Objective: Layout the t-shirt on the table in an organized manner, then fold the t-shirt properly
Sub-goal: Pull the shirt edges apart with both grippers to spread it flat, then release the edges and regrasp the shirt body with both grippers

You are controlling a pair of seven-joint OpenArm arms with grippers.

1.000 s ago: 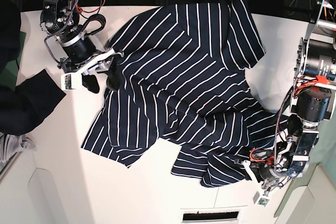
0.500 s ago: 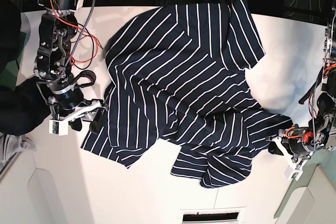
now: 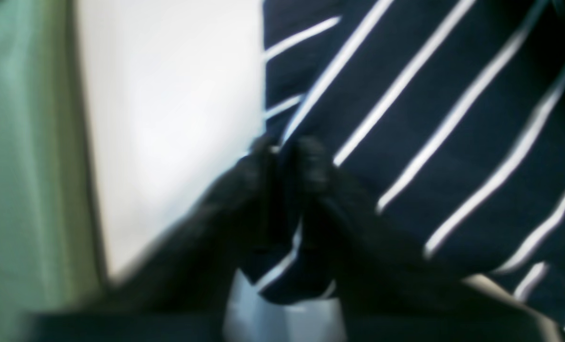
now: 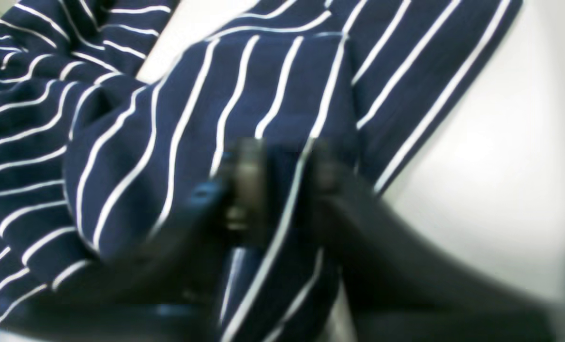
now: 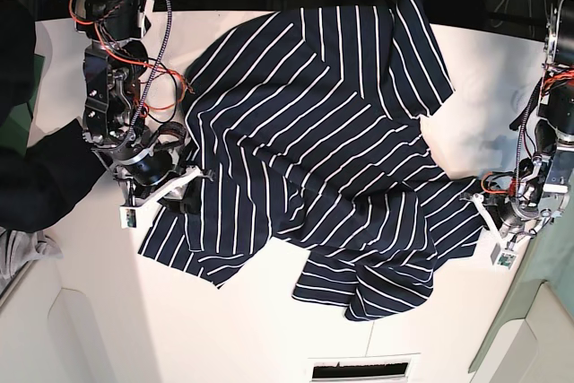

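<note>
The t-shirt (image 5: pixel 314 132) was dark navy with thin white stripes, and it lay crumpled and rumpled across the middle of the table (image 5: pixel 260 329). Its near part was bunched in folds, one sleeve reaching far right. The table was white and flat.

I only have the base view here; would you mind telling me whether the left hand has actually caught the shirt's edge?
Observer: Yes. The left hand is shut on the t-shirt, pinching its hem at the edge.
Operator: And the right hand?
Observer: The right hand has striped fabric between its fingers.
Operator: What lies beside the left grip?
Observer: Bare white table, then a green strip beyond its edge.
</note>
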